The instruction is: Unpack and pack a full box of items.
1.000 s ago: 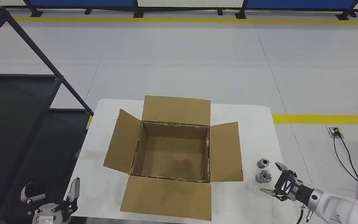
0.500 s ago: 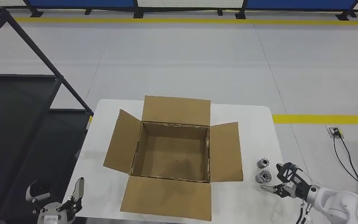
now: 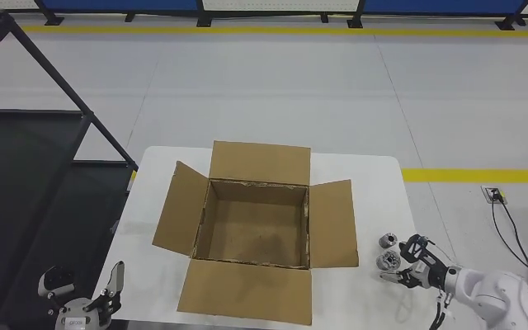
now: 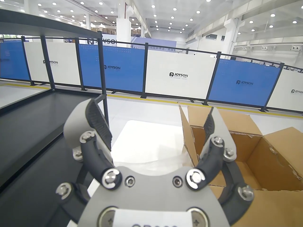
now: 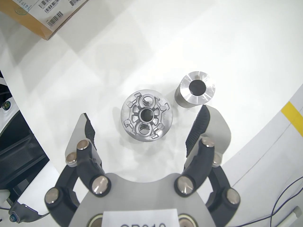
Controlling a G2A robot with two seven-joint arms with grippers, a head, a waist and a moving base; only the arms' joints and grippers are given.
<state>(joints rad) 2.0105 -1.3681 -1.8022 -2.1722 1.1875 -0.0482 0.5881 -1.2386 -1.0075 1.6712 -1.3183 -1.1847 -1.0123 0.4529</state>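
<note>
1. While the right gripper [image 5: 144, 116] hangs over the table [image 5: 165, 36] with its fingers spread wide and gripping nothing, a finned round metal part [image 5: 146, 118] stands between them, touching neither pad.
2. Just past one fingertip, a plain metal cylinder [image 5: 195, 92] with a bored centre stands upright beside the finned part, with a narrow gap between the two.
3. Farther out from those fingers, the cardboard box [image 3: 330, 223] stands mid-table, with all four flaps folded out and its bare floor showing.
4. At the table's other end, the left gripper [image 4: 152, 109] also has its fingers released, with nothing between them. The box is near, beyond one finger, and a black shelf rack [image 4: 35, 124] stands beyond the other.
5. Smooth, white and round-cornered, the tabletop carries soft reflections around the two metal parts.
6. Around the table lies a pale floor with a yellow line [image 3: 462, 175]. A fence of blue and white panels [image 4: 180, 76] runs along the far side of the room, and rows of ceiling lights [image 4: 176, 9] run above it.
</note>
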